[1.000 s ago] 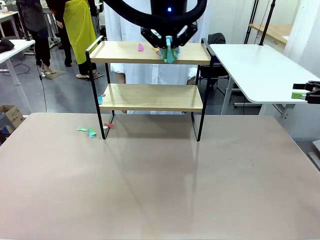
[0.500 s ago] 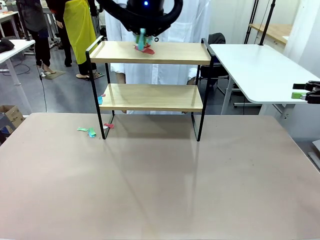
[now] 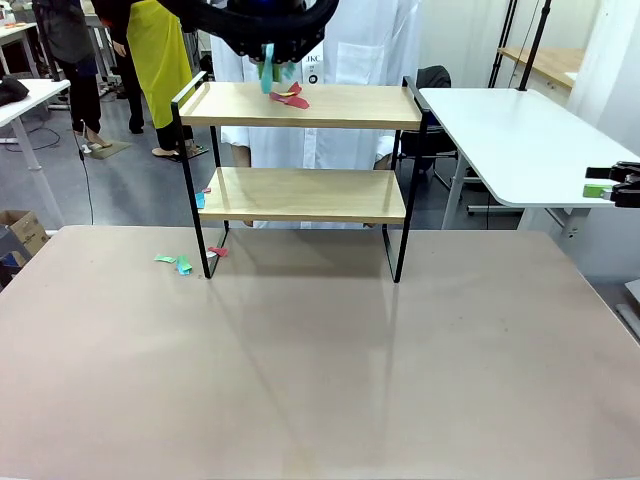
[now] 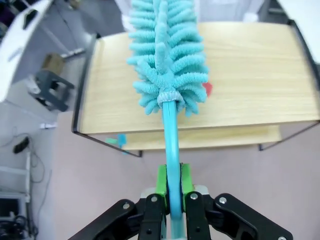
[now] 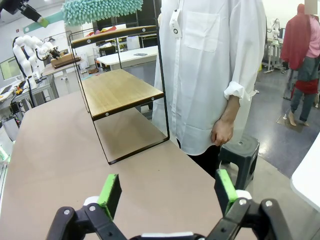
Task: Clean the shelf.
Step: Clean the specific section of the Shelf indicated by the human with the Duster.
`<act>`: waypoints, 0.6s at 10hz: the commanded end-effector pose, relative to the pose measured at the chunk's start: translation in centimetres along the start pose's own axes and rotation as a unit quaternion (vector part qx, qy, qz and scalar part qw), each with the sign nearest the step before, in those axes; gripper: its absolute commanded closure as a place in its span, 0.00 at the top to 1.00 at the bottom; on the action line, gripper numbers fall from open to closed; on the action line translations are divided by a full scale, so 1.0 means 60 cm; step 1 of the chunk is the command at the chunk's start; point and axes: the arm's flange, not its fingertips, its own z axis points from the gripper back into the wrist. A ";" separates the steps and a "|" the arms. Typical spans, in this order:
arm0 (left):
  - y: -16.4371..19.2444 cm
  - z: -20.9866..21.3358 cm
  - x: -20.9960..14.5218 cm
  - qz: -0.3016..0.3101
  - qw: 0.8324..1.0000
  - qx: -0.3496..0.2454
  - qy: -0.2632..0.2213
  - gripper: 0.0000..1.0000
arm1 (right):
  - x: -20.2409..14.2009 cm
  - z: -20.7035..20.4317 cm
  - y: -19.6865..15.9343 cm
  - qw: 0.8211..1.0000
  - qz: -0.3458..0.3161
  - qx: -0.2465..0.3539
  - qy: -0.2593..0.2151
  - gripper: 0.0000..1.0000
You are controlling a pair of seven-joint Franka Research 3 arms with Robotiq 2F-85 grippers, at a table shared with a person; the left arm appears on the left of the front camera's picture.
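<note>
Left gripper: we see its green pads clamped on the thin teal handle of the duster, high above the shelf in the front view.
Duster head: fluffy and teal, it points toward the person, roughly level over the left part of the upper board. From our angles we cannot be sure whether it touches the wood.
Right gripper: jaws spread wide with nothing between them, out at the table's right side and well apart from the shelf.
Shelf position: it stands on the far half of the table, both boards level, just in front of the person.
Upper board: we see red scraps lying just beside the duster head.
Lower board: a small blue scrap sits at its left edge.
Table near the front left leg: green scraps and a pink scrap.
Person: in a white shirt, with one hand hanging at the side.
</note>
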 end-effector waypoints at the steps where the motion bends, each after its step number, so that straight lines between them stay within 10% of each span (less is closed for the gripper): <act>1: 0.016 0.001 -0.009 -0.006 0.999 -0.045 0.029 0.13 | 0.009 -0.004 0.001 1.000 -0.006 -0.004 0.007 1.00; 6: -0.013 0.012 -0.011 0.054 0.987 -0.136 0.074 0.13 | 0.009 -0.004 0.001 1.000 -0.006 -0.004 0.007 1.00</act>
